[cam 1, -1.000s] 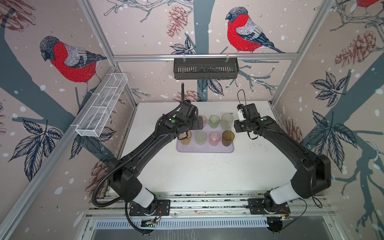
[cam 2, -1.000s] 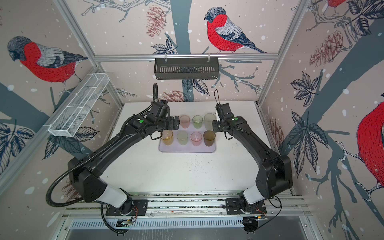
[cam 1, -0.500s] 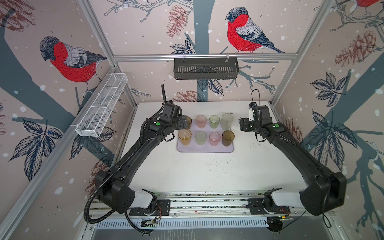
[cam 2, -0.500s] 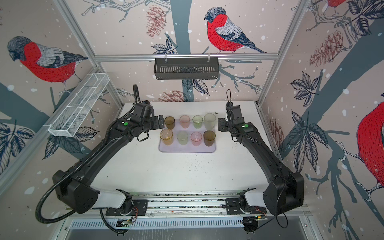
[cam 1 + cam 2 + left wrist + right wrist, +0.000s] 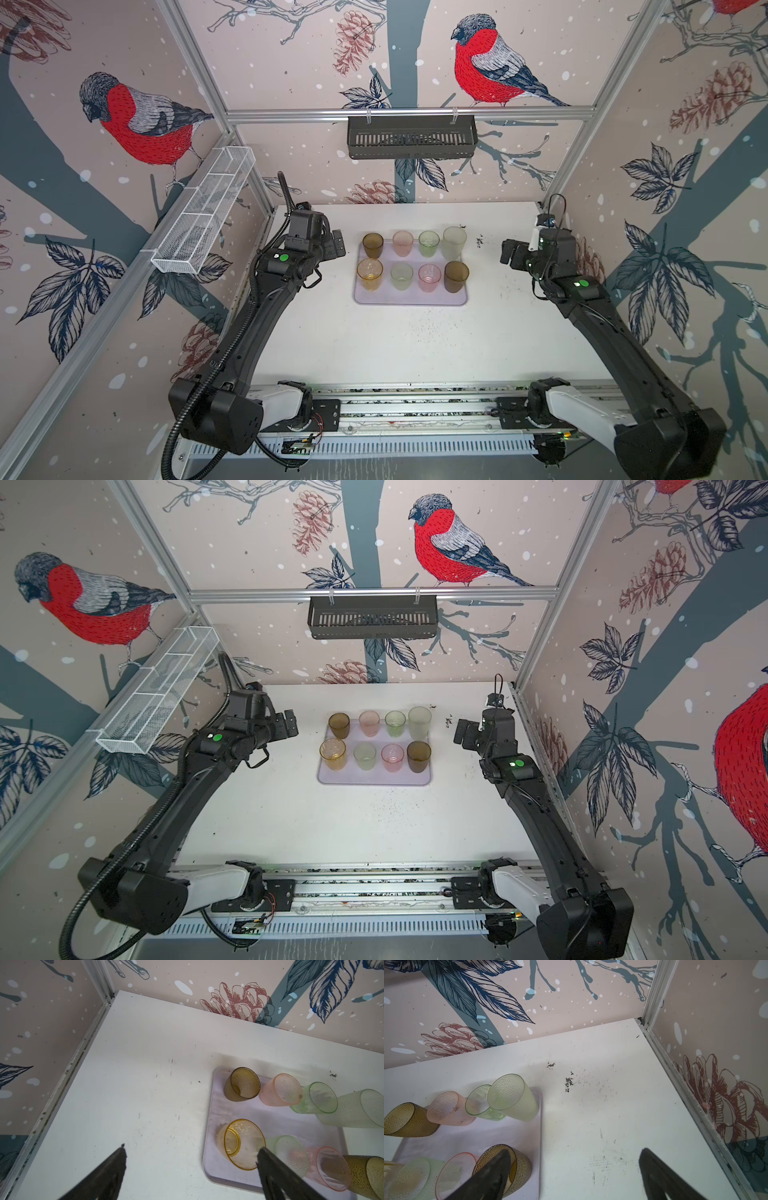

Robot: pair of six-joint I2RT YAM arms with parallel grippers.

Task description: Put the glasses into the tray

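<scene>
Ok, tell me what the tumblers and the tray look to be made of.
The tumblers: seemingly translucent tinted plastic, though glass cannot be ruled out; light passes through the walls, several showing a dimpled, frosted texture. The tray: probably plastic, matte pale lilac, with moulded rounded corners, a low rim and no glare.

White table (image 5: pixel 374 353) — scuffed, speckled with dark crumbs — one lilac tray (image 5: pixel 409 300) directly on it, mid-back.

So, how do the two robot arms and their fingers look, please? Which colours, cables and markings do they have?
Both arms are matte black with rounded links and white base segments on a silver rail. Each carries a round green dot near the wrist. The left arm has a ribbed black hose along it; the right arm has a thin black cable looped above the wrist. The fingers are black, flat and tapering.
</scene>
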